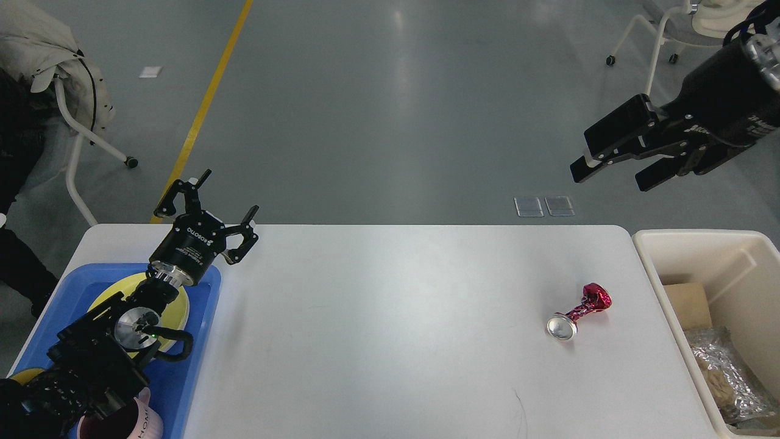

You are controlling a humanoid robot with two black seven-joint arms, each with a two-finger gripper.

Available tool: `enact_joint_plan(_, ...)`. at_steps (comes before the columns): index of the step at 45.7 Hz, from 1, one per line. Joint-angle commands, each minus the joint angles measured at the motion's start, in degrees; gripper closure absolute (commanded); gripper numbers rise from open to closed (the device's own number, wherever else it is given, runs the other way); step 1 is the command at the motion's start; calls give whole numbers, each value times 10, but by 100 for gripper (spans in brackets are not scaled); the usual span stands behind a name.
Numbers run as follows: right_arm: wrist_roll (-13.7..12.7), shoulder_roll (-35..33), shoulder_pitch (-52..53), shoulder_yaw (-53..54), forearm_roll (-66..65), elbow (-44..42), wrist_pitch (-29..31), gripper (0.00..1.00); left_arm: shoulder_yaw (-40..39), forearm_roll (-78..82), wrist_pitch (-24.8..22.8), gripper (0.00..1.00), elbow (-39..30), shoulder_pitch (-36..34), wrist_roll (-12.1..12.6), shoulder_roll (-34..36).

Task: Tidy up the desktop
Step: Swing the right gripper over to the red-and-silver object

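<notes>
The white desktop [390, 317] fills the lower part of the head view. A crushed red can [579, 312] lies on its right side, silver end toward me. My left gripper [226, 195] is open over the far left corner, above the blue tray, with nothing between its fingers. My right gripper [609, 172] hangs high in the air at the upper right, beyond the table's far edge, open and empty.
A blue tray [201, 341] at the left holds a yellow plate [177, 305] and a pink mug [131, 425]. A beige bin [658, 268] at the right holds cardboard and crumpled foil. Chairs stand on the floor at the far left and far right.
</notes>
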Motion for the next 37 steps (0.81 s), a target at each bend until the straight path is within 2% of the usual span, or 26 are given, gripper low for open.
enact_joint_plan(1, 1, -17, 10, 8, -1, 5, 4, 0, 0, 0, 0, 0, 0, 0, 0, 0)
enact_joint_plan(5, 0, -17, -12, 5, 1, 4, 4, 0, 0, 0, 0, 0, 0, 0, 0, 0)
enact_joint_plan(8, -5, -12, -87, 6, 12, 1, 4, 0, 0, 0, 0, 0, 0, 0, 0, 0)
enact_joint_plan(10, -9, -9, -144, 5, 17, -5, -42, 0, 0, 0, 0, 0, 0, 0, 0, 0)
enact_joint_plan(14, -23, 24, -274, 2, 20, -30, -174, 0, 0, 0, 0, 0, 0, 0, 0, 0)
enact_joint_plan(17, -62, 62, -373, 9, 46, -45, -263, 0, 0, 0, 0, 0, 0, 0, 0, 0)
enact_joint_plan(21, -155, 112, -477, 26, 137, -78, -359, 0, 0, 0, 0, 0, 0, 0, 0, 0)
enact_joint_plan(26, -228, 157, -574, 87, 233, -152, -434, 0, 0, 0, 0, 0, 0, 0, 0, 0)
enact_joint_plan(31, -271, 194, -641, 153, 256, -223, -457, 0, 0, 0, 0, 0, 0, 0, 0, 0)
enact_joint_plan(37, -281, 197, -686, 167, 268, -296, -501, 0, 0, 0, 0, 0, 0, 0, 0, 0)
